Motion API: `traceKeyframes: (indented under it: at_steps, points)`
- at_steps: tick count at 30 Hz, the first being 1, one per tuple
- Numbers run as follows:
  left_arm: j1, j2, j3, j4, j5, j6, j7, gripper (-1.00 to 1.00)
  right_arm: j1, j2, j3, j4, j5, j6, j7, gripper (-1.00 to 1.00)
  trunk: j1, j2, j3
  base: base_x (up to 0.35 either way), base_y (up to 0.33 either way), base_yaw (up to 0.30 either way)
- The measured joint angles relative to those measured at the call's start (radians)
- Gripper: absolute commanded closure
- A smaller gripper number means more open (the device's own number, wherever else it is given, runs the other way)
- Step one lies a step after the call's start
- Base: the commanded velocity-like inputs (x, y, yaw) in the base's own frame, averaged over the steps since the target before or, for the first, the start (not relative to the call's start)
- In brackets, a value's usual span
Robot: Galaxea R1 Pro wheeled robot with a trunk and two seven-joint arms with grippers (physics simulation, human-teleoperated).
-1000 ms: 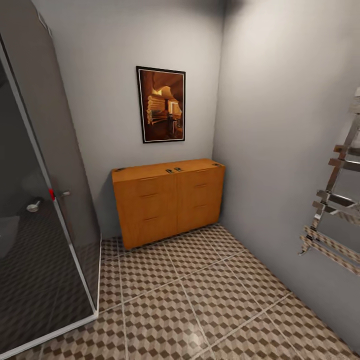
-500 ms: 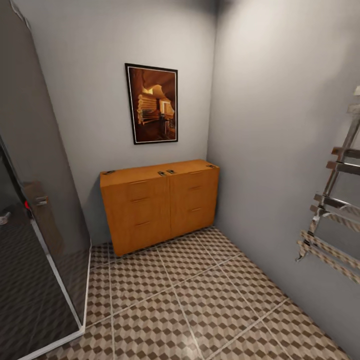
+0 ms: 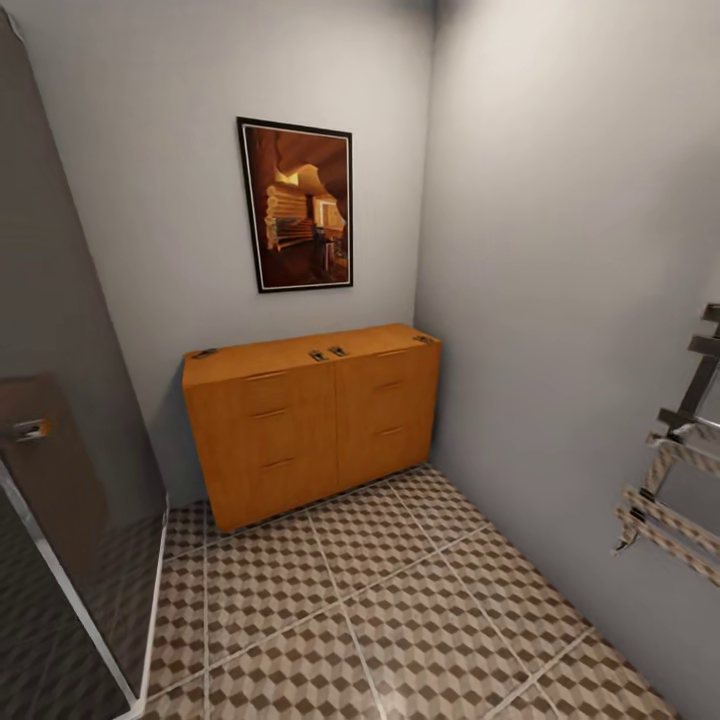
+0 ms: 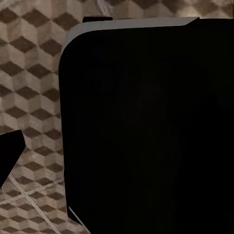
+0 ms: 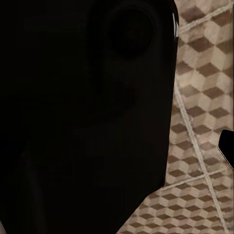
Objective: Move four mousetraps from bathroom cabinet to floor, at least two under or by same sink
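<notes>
Mousetraps, tiny flat brown boards with dark metal parts, appear to lie on top of the low orange-brown wooden cabinet (image 3: 312,420) at about twelve o'clock: one at its left end (image 3: 204,353), a pair near the middle (image 3: 327,353) and one at the right end (image 3: 427,339), though they are too small to make out surely. The cabinet stands in the corner under a dark-framed picture (image 3: 297,205). The cube-patterned tiled bathroom floor (image 3: 400,610) carries no trap, so I judge the task barely begun: all four are left to fetch. Dark robot bodywork blocks both wrist views, so I cannot tell either tool's state.
</notes>
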Motion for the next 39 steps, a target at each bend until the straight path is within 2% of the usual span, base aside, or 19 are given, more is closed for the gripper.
traceKeyframes:
  at_steps: [39]
  points:
    - [0.0,0.0,0.0,0.0,0.001,0.0,0.0,-1.0,0.0,0.0,0.0,0.0,0.0,0.002,0.0,-1.0,0.0,0.0,0.0,0.32,0.0,0.0]
